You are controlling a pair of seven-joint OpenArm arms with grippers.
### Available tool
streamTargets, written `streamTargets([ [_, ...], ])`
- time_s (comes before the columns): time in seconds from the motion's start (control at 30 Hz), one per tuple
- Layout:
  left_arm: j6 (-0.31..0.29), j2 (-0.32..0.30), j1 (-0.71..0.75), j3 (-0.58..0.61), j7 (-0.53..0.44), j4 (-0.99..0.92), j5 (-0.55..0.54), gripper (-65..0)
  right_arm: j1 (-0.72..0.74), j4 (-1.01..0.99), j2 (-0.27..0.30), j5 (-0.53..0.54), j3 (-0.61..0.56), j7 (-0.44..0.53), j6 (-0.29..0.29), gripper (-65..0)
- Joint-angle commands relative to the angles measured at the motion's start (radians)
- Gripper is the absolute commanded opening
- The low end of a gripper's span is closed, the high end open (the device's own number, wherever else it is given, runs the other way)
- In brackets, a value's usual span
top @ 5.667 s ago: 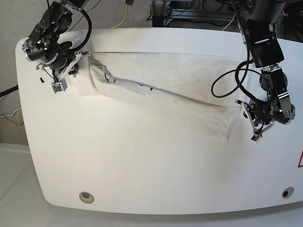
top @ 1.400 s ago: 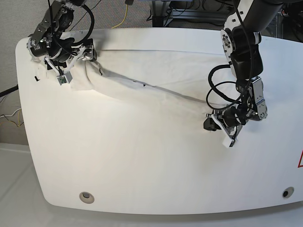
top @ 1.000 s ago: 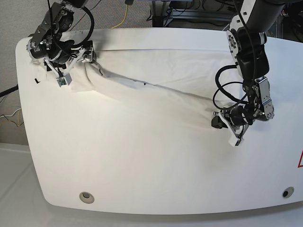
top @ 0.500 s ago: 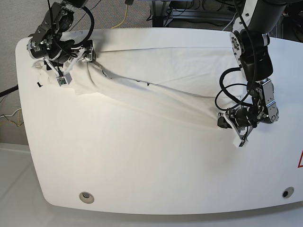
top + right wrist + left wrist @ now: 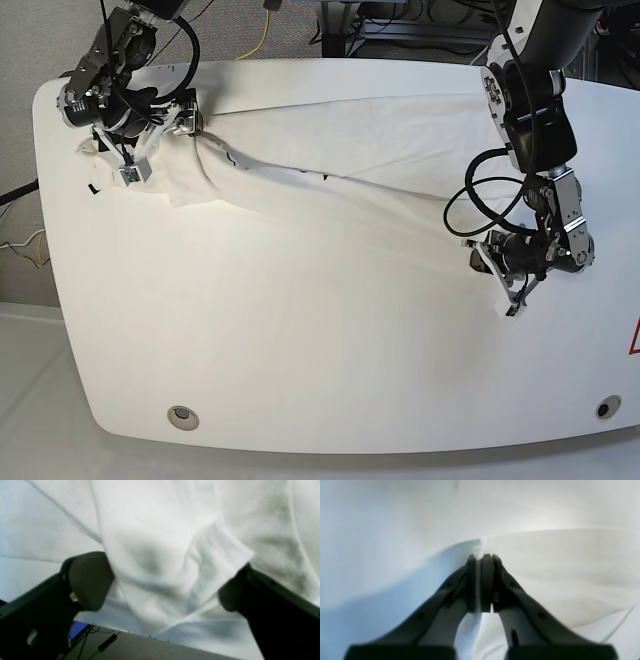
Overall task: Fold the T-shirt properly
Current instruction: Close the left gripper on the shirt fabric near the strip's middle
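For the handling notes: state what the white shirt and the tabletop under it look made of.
White T-shirt with black print marks: soft matte knit, probably cotton; it creases, drapes and bunches. White rounded tabletop: hard, smooth, slightly glossy, likely laminate or painted board; flat, crisp rim.

White T-shirt [image 5: 330,190] lies stretched out long and creased, spanning from the right end effector [image 5: 135,140] to the left end effector [image 5: 500,270]

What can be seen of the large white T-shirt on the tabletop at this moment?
The large white soft cotton T-shirt lies stretched across the glossy white tabletop, creased in a long diagonal ridge with a few small black print marks showing. The shut left gripper pinches a thin edge of fabric at one end. At the other end, bunched cloth sits between the open jaws of the right gripper, draped near the table's far edge.
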Motion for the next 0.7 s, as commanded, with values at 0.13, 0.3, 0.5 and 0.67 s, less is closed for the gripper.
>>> streamTargets([
  [0.13,-0.002,0.016,-0.048,0.002,0.021,0.075,-0.014,-61.6,0.028,0.013,-0.013,0.011,0.002,0.004,-0.001,-0.9],
  [0.3,-0.002,0.023,-0.064,0.002,0.061,0.076,-0.014,-61.5,0.032,0.013,-0.020,0.011,0.001,0.004,-0.001,-0.9],
  [0.5,-0.002,0.033,-0.077,0.000,0.104,0.076,-0.016,-61.5,0.039,0.013,-0.020,0.003,-0.059,0.004,-0.001,-0.9],
  [0.67,-0.002,0.044,-0.077,0.000,0.139,0.079,-0.016,-61.5,0.050,0.010,-0.020,0.003,-0.072,0.004,-0.001,-0.9],
])
